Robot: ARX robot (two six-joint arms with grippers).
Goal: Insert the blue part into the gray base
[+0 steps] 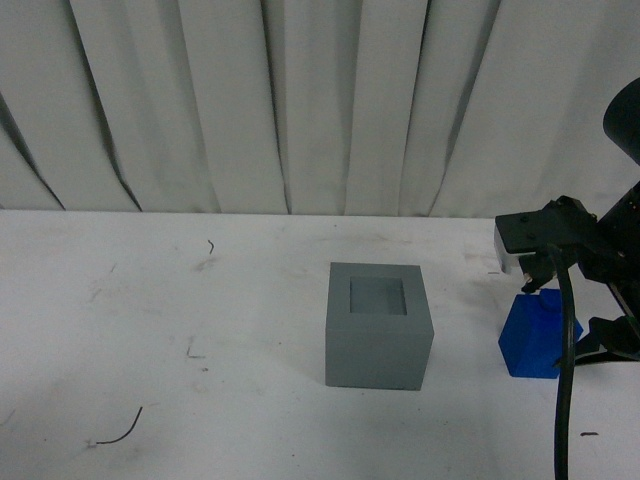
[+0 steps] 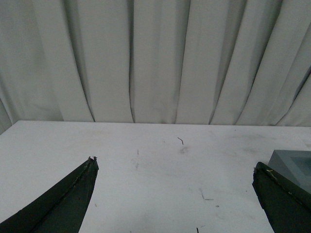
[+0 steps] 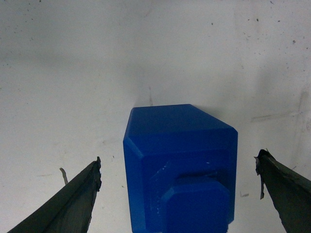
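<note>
The gray base (image 1: 378,330) is a matte cube with a square recess in its top, standing mid-table. To its right the blue part (image 1: 535,335) rests on the table, partly covered by my right arm. In the right wrist view the blue part (image 3: 180,165) sits between the fingers of my right gripper (image 3: 179,167), knob end toward the camera. The jaws are open, with a gap on each side. My left gripper (image 2: 175,164) is open over bare table, and a corner of the gray base (image 2: 296,162) shows beside one finger. The left arm does not show in the front view.
A white, scuffed table (image 1: 150,330) ends at a pale pleated curtain (image 1: 300,100). A thin dark wire scrap (image 1: 120,432) lies near the front left. My right arm's black cable (image 1: 563,380) hangs in front of the blue part.
</note>
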